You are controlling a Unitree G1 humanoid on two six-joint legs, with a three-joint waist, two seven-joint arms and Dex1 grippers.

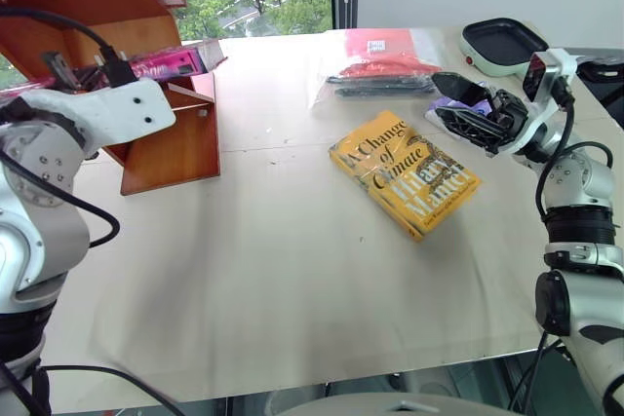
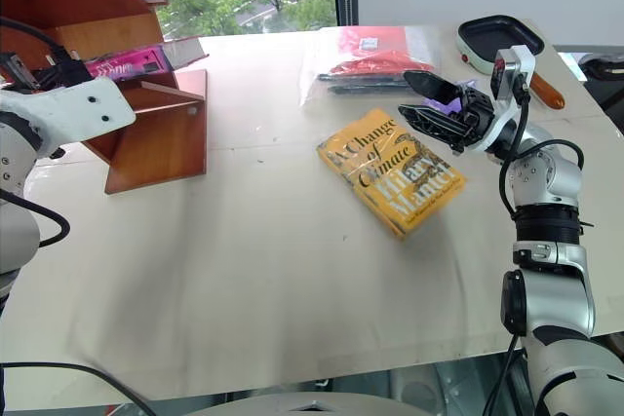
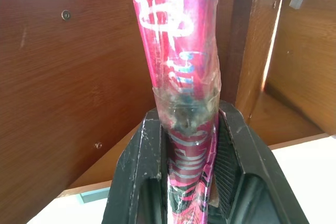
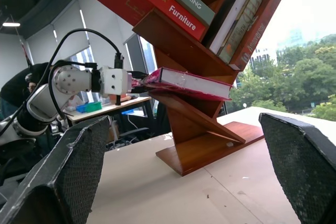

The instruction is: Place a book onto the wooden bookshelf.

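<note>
Black fingers of the left gripper [image 3: 191, 150] are pinched on the pink book's [image 3: 181, 61] near end, and the book runs long-ways straight out from the jaws onto a slanted board of the wooden bookshelf [image 4: 202, 140]. Looks like it's resting there already, though I can't be sure. Further off, the right gripper [image 2: 429, 104] hangs wide open over the table [image 1: 273, 270], nowhere near it.

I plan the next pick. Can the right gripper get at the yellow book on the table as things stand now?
Probably yes. The right gripper hangs open just beyond the yellow book, which lies flat on the table with nothing on top or between them.
</note>
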